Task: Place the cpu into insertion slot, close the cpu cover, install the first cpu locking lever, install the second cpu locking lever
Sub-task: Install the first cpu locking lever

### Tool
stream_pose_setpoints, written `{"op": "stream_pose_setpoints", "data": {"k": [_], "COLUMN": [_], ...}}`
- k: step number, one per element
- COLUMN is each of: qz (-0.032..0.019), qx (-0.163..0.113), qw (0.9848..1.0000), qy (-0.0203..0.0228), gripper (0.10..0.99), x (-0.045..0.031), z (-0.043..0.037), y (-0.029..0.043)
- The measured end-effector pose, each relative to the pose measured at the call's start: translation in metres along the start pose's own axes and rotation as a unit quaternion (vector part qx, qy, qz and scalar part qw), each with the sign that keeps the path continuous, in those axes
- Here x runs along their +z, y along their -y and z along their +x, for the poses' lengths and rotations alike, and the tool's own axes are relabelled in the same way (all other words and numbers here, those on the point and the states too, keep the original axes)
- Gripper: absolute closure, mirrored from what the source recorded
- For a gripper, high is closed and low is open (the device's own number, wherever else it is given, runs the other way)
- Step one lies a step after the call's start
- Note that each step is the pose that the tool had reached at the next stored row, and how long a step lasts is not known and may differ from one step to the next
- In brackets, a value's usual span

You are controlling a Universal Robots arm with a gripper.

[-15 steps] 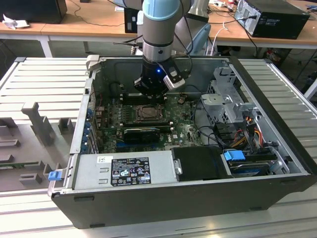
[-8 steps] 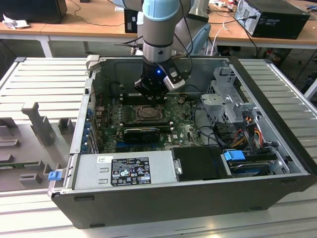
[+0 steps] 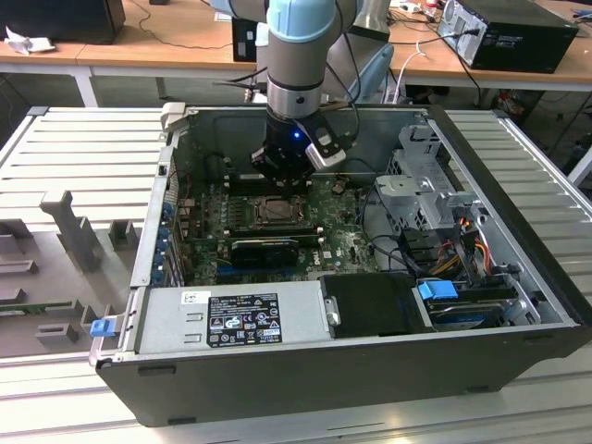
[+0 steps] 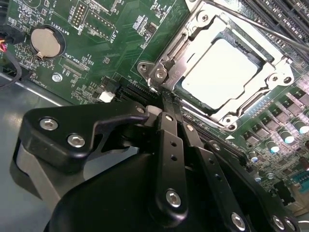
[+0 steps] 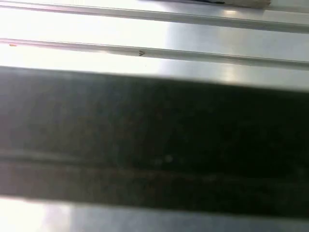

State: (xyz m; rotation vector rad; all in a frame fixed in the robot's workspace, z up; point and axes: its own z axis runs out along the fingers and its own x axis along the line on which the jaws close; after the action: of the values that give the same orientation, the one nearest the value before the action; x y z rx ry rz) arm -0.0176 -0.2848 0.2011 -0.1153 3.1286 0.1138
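Observation:
The cpu (image 4: pixel 223 72) lies flat in the insertion slot (image 3: pixel 276 212), its pale face showing through the window of the cpu cover (image 4: pixel 269 83), which is folded down over it. A thin metal lever rod (image 4: pixel 270 28) runs along one side of the socket. My gripper (image 4: pixel 169 99) hangs straight over the socket inside the open computer case, as the exterior view (image 3: pixel 282 174) also shows. Its two black fingers (image 4: pixel 170 140) are pressed together, with the tips at a corner of the silvery frame. Whether the tips touch a lever is hidden.
A long black card (image 3: pixel 264 248) lies just in front of the socket. The power supply (image 3: pixel 231 314) and drive cage (image 3: pixel 424 190) crowd the case's near and right sides. A coin battery (image 4: pixel 47 41) and memory slots (image 4: pixel 289 12) flank the socket. Ribbed metal (image 5: pixel 154 48) appears in the first wrist view.

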Motion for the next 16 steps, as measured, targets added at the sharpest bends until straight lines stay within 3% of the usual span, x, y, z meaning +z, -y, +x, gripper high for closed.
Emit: {"op": "stream_pose_setpoints", "data": {"k": [3, 6, 16], "qz": [-0.0002, 0.0000, -0.0001], "qx": [0.000, 0.000, 0.000], "qw": [1.0000, 1.0000, 1.0000], "qy": [0.0001, 0.0000, 0.0000], "gripper": [0.980, 0.980, 0.980], "x": [-0.0035, -0.0174, -0.0185], "z": [-0.0001, -0.0002, 0.0002], "y": [-0.0003, -0.0012, 0.0041]}}
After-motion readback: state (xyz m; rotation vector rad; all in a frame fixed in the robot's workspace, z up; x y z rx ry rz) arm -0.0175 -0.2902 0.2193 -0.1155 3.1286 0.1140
